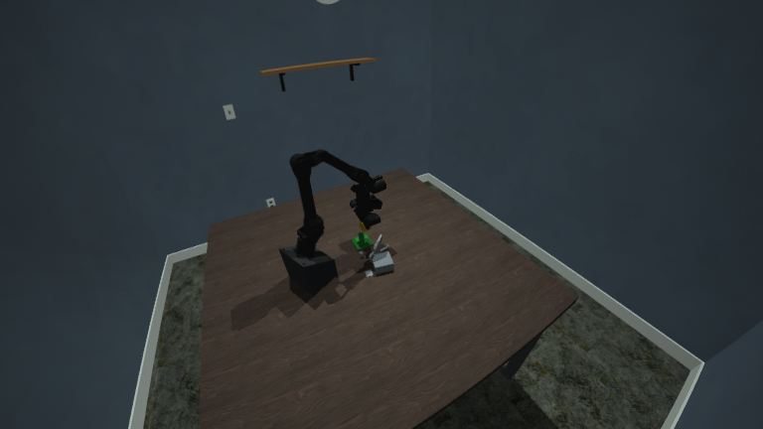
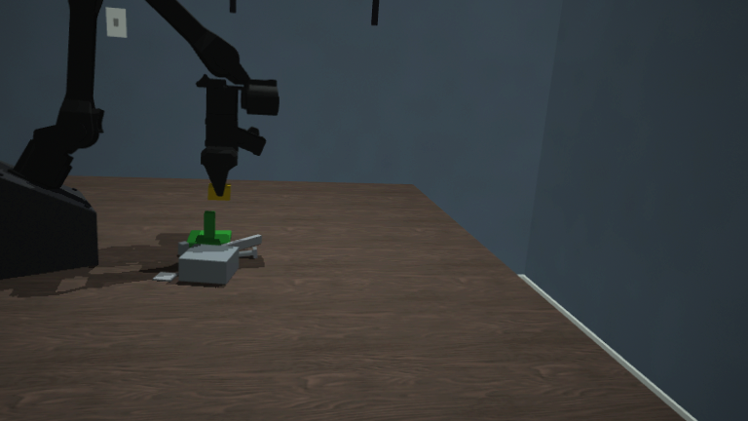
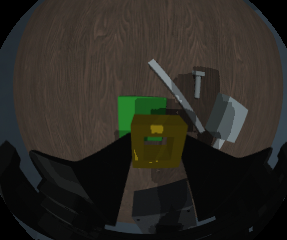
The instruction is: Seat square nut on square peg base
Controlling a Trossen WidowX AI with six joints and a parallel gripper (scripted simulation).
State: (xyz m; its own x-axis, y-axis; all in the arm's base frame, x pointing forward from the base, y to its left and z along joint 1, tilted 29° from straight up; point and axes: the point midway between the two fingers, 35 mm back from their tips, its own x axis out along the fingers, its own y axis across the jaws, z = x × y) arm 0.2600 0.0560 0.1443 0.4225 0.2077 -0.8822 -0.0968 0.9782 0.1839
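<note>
My gripper [image 2: 218, 191] is shut on the yellow square nut [image 2: 218, 192] and holds it in the air, a short way above the top of the green square peg [image 2: 208, 224]. The peg stands upright on its flat green base [image 2: 208, 237] on the table. In the wrist view the nut [image 3: 158, 140] hangs over the lower right part of the green base [image 3: 142, 116], and the peg itself is hidden behind the nut. In the top view the nut [image 1: 363, 225] shows just over the green peg base [image 1: 362, 241].
A grey block [image 2: 207, 264] lies right in front of the green base, with a thin grey bar [image 2: 245, 242] and small grey bits beside it. The bar and block also show in the wrist view [image 3: 226, 119]. The arm's black base [image 2: 44, 226] stands to the left.
</note>
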